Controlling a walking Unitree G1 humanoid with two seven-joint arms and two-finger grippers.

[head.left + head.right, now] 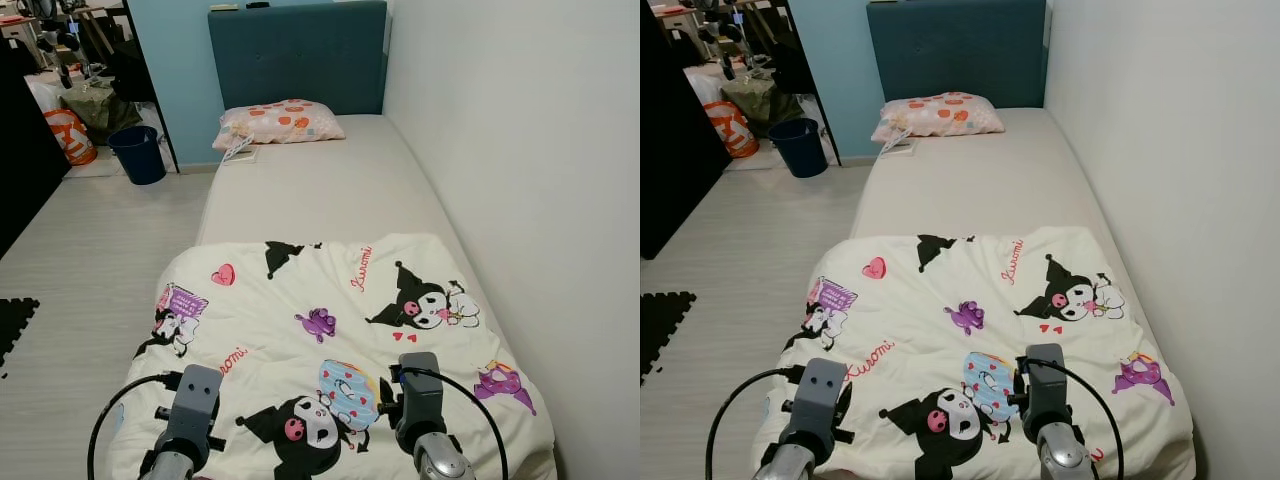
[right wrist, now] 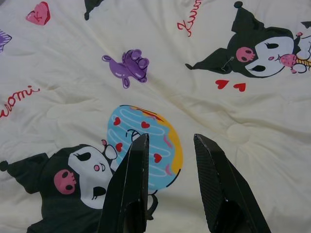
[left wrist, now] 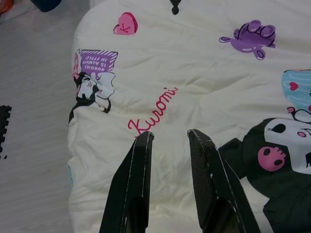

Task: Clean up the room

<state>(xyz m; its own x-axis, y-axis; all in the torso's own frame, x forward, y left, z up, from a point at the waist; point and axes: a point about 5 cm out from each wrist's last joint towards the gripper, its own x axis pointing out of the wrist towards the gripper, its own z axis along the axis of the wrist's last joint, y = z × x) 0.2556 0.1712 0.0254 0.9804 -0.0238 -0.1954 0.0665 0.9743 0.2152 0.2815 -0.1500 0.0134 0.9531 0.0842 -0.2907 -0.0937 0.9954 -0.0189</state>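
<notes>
A cream cartoon-print blanket (image 1: pixel 330 330) covers the near half of the bed (image 1: pixel 330 180). The far half shows bare beige mattress, with a patterned pillow (image 1: pixel 278 122) at the blue headboard (image 1: pixel 297 55). Both arms reach over the blanket's near end. My left gripper (image 3: pixel 170 138) is open well above the blanket near its left edge, holding nothing. My right gripper (image 2: pixel 170 141) is open over a blue and orange print, also holding nothing.
A white wall (image 1: pixel 520 150) runs along the bed's right side. Left of the bed is pale wood floor (image 1: pixel 90 260) with a dark blue bin (image 1: pixel 138 153), an orange bag (image 1: pixel 70 135) and a black foam mat (image 1: pixel 12 325). A small book (image 1: pixel 240 153) lies by the pillow.
</notes>
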